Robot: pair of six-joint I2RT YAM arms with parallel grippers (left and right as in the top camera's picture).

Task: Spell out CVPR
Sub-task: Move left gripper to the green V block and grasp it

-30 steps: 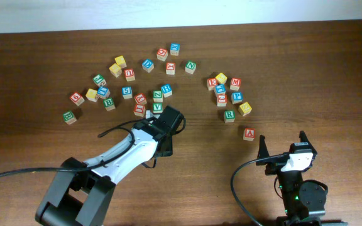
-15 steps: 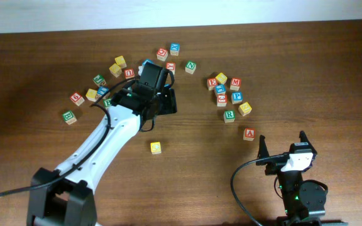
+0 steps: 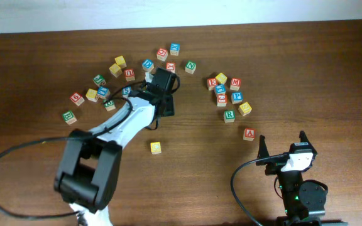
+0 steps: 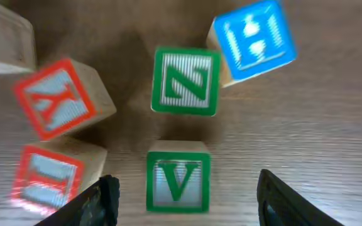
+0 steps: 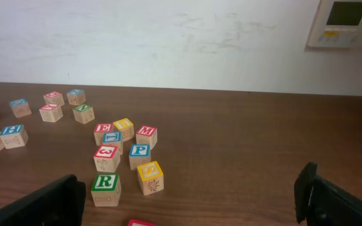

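Moved: left gripper (image 4: 190,198) far, into left cluster, leaving yellow block (image 3: 156,147) alone near | spread astride green V block (image 4: 178,181), just near N block (image 4: 186,81), ready to pinch | right gripper (image 3: 282,139) parked, spread

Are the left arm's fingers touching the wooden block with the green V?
Apart. Left wrist view shows bare table between wooden green V block and both left fingers.

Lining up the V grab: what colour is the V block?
Green V block, clearest in left wrist view.

Left claw (image 4: 190,199) wide agape, downward-facing; right claw (image 3: 281,145) agape, forward-facing
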